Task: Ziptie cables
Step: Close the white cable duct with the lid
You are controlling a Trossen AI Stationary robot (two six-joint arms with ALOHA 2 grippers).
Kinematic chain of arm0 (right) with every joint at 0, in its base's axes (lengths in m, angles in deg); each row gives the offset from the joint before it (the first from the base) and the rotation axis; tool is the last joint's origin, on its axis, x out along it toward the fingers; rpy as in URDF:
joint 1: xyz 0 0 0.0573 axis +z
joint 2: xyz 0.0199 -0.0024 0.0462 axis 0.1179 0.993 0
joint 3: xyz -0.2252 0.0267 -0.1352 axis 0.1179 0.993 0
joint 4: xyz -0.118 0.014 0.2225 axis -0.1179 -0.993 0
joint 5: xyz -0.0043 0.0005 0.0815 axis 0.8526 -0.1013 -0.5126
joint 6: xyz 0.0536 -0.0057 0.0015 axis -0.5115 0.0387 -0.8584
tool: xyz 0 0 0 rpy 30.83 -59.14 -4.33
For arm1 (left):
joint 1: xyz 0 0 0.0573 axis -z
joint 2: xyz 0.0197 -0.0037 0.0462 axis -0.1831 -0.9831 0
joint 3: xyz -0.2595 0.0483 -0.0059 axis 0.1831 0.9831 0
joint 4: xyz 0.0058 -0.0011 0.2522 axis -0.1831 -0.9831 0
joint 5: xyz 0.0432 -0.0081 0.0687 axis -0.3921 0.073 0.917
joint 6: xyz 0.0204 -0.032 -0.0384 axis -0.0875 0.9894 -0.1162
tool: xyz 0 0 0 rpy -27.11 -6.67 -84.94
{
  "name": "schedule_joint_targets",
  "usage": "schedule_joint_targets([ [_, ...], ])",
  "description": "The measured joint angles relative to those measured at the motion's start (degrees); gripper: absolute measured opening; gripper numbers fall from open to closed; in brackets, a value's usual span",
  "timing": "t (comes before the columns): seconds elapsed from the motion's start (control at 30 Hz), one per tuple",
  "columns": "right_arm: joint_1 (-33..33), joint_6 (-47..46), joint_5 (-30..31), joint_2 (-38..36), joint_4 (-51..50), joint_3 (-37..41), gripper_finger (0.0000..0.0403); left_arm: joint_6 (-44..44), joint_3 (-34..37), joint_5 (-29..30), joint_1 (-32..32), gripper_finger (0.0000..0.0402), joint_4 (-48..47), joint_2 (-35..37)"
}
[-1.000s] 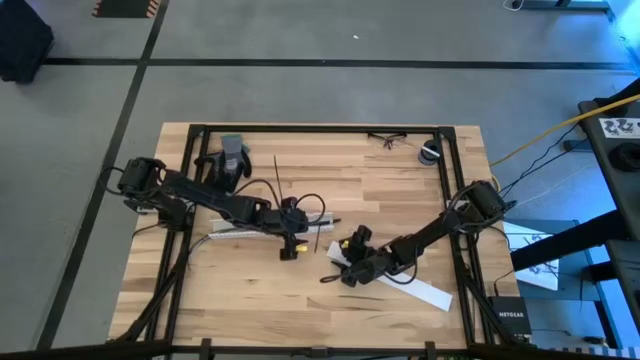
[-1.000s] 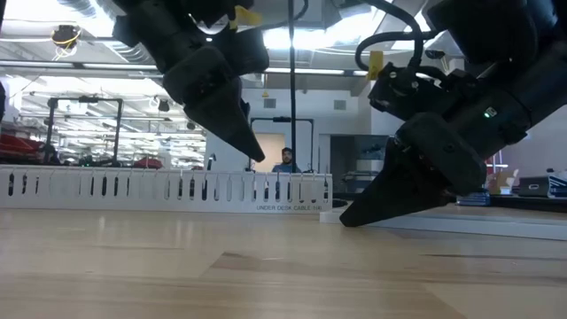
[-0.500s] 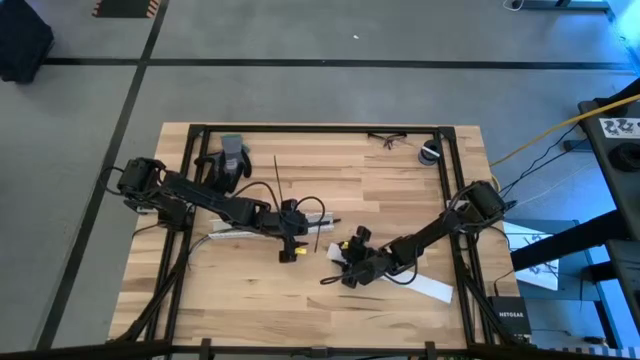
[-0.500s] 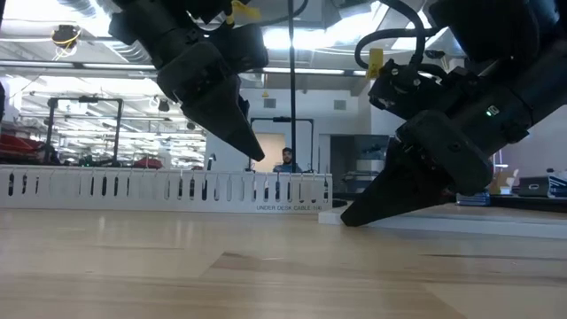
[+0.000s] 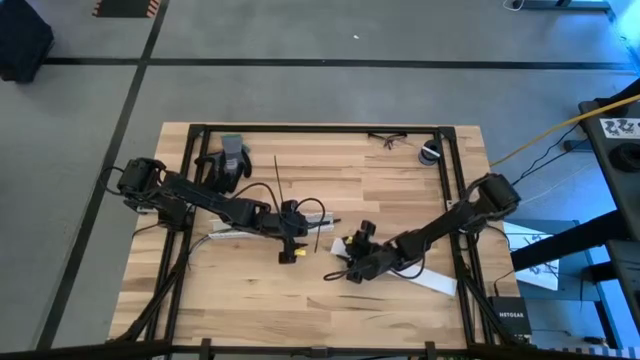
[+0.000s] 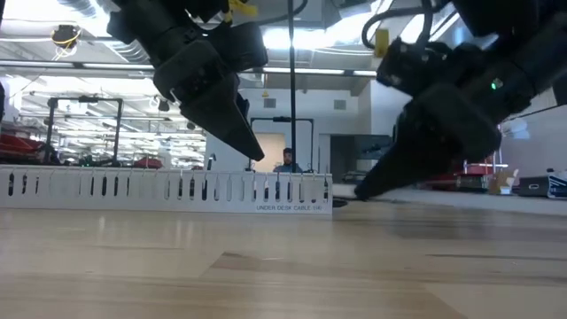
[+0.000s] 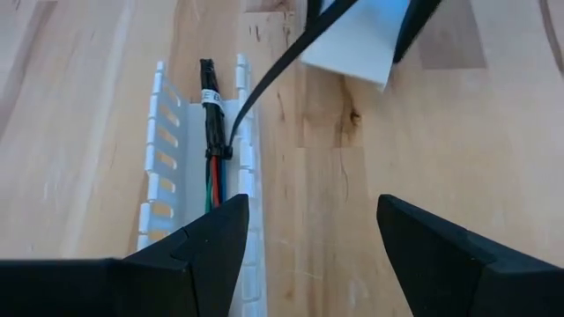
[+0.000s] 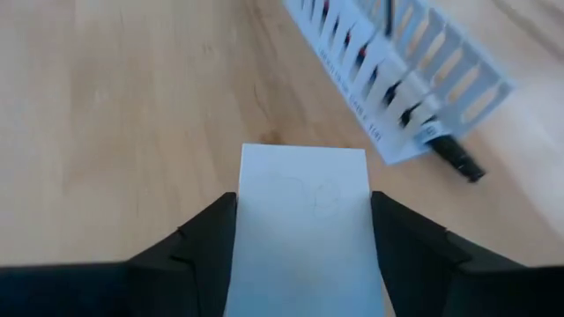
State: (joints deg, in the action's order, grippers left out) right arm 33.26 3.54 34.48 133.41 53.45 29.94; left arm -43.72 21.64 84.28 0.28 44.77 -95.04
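Just off the open end of the white slotted channel [image 5: 232, 227], the right gripper [image 8: 302, 198] now has both fingers pressed against the long edges of a flat white strip [image 5: 432, 286], likely the channel's cover. A second ago that jaw stands wider and sits down at the wood; now it is clamped on the strip and raised clear of the table in the low view, and the strip's near end has slid away from the channel. Judgement: that clears the channel mouth and gives better access to the cables [image 7: 211, 132], which lie inside the channel with a dark connector poking out of its end. The left gripper [image 7: 313, 202] has not moved. It hovers over that same end with fingers well apart and nothing between them. A black ziptie [image 7: 264, 84] appears looped round the cables, its tail running off toward the strip, but whether it is cinched cannot be made out. Another thin black strip lies on the table beyond the channel. The left arm covers most of the channel from above, so the rest of the cable run is hidden.
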Motion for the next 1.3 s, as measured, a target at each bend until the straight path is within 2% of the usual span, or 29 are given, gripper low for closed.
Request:
schedule_joint_targets([
  [0.13,-1.5,2.4,0.1,-2.4,-0.5,-0.1,0.0223,-0.4,-0.1,0.7,-0.1,0.0246,-0.1,0.0],
  [0.23,-3.6,5.6,-0.1,-4.0,-0.6,-0.1,0.0224,-1.6,-0.5,4.2,-0.1,0.0246,0.1,0.0],
  [0.3,-5.3,8.0,-1.5,-5.1,-2.0,-0.1,0.0225,-2.3,-0.5,6.6,-0.2,0.0246,0.7,0.0],
  [0.43,-9.0,12.4,-4.6,-7.3,-4.6,-0.2,0.0225,-4.9,-0.5,6.9,-1.3,0.0246,2.8,0.0],
  [0.63,-15.8,21.3,-12.9,-8.2,-5.2,-0.3,0.0226,-4.6,0.4,1.8,-4.6,0.0246,4.3,0.0],
  [0.93,-22.9,30.1,-26.0,-8.2,-4.9,-0.3,0.0227,-4.0,4.1,-2.9,-7.0,0.0246,13.6,-0.5],
  [1.17,-23.6,35.6,-24.3,-8.2,-4.7,-0.3,0.0227,-3.2,4.8,-3.0,-8.9,0.0246,15.3,-5.5],
  [1.3,-23.6,36.5,-24.2,-8.2,-4.8,-0.3,0.0227,-3.0,4.1,-3.0,-9.0,0.0246,16.2,-5.5],
])
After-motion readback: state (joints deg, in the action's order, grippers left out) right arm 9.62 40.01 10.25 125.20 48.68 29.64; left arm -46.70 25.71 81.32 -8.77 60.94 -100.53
